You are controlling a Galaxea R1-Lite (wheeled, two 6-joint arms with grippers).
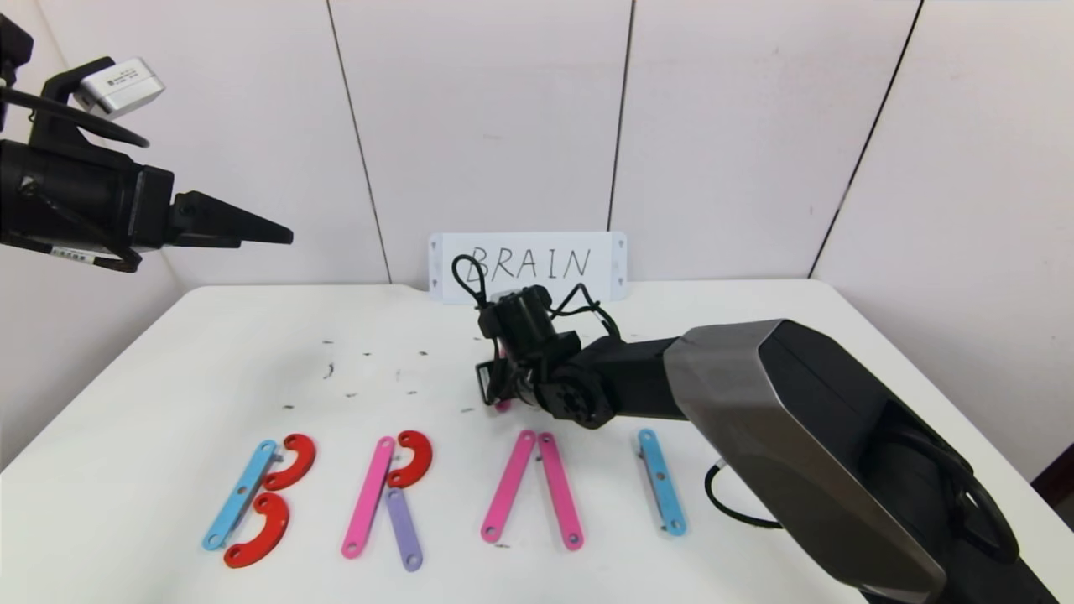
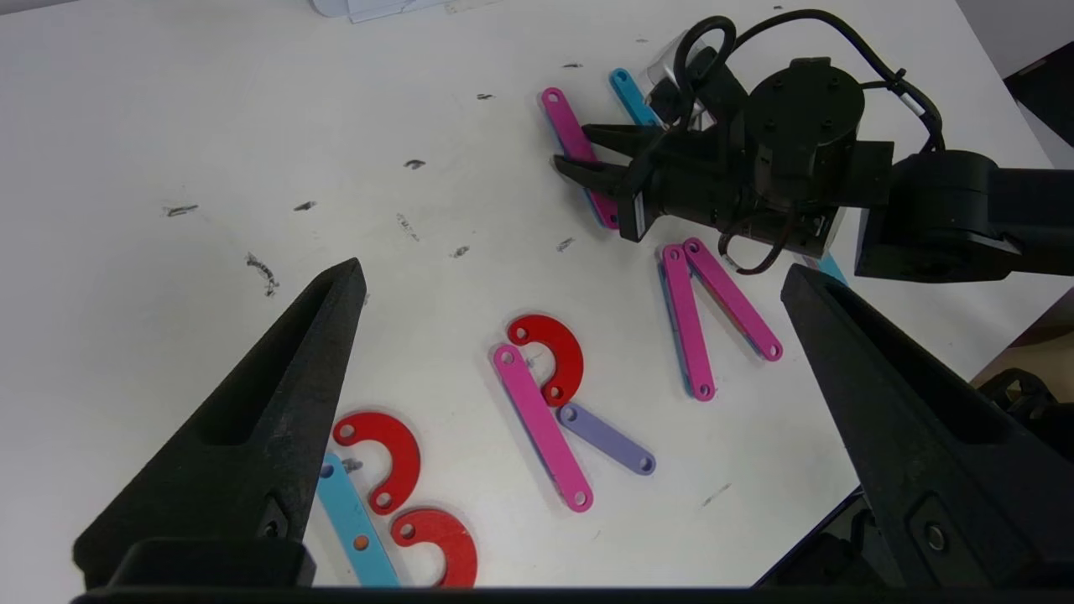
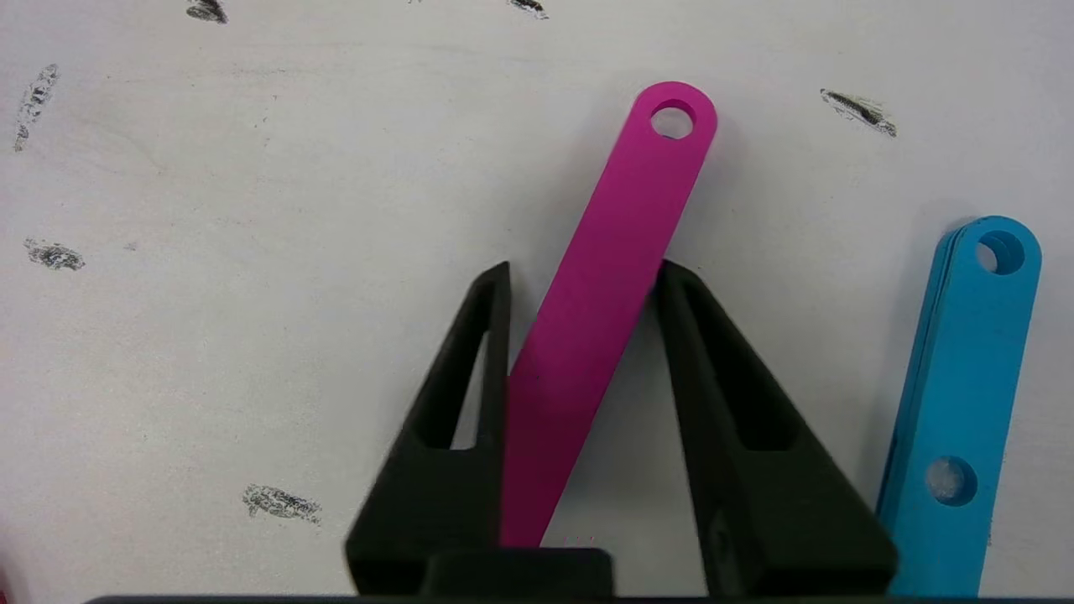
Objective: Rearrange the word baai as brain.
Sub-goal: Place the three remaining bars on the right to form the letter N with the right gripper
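The letters lie in a row near the table's front edge. A light-blue bar (image 1: 241, 495) with two red curves (image 1: 291, 461) forms a B. Beside it, a pink bar (image 1: 369, 497), a red curve (image 1: 411, 459) and a purple bar (image 1: 404, 528) form an R. Two pink bars (image 1: 508, 486) lean together, and a light-blue bar (image 1: 661, 481) stands alone. Behind them my right gripper (image 3: 583, 268) is low on the table, its jaws closing around a loose pink bar (image 3: 638, 201) lying slantwise between them. My left gripper (image 2: 575, 268) hangs open, high at the left.
The white BRAIN card (image 1: 529, 264) leans on the back wall. Another light-blue bar (image 3: 965, 394) lies beside the loose pink bar. Dark scuff marks (image 1: 329, 370) dot the table's middle. My right arm (image 1: 797, 419) reaches across the table's right side.
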